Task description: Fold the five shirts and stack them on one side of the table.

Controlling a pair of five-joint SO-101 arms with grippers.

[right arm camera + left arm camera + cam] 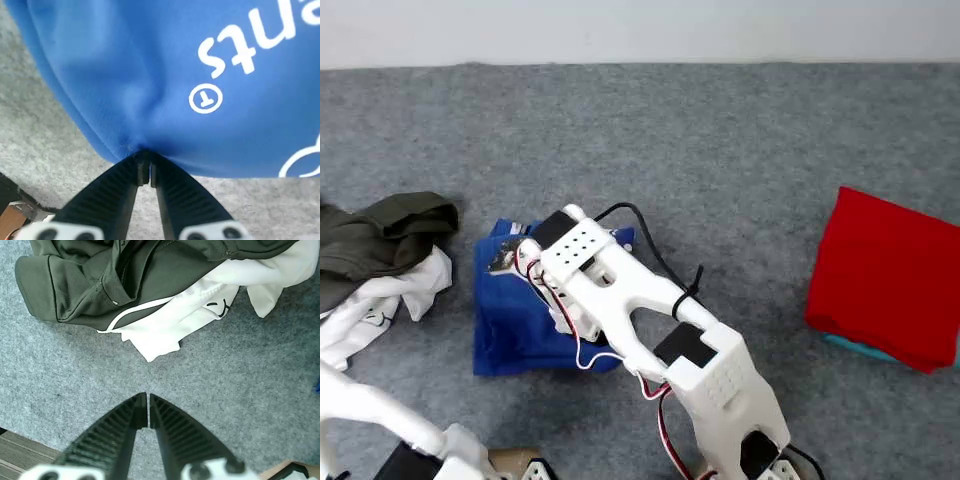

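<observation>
A blue shirt (515,320) lies folded on the grey carpeted table left of centre. My right gripper (145,172) is shut on an edge of the blue shirt (165,75), and its arm (620,290) stretches over the cloth. An olive-green shirt (380,235) and a white shirt (380,300) lie crumpled together at the left edge. My left gripper (148,412) is shut with nothing in it, hovering over bare carpet just short of the white shirt (170,322) and the olive shirt (90,285). A folded red shirt (885,275) rests on a teal one (860,350) at the right.
The grey carpet (720,150) is bare across the back and middle. The table's near edge (20,452) appears beside my left gripper. The left arm's white link (380,415) sits at the front left corner.
</observation>
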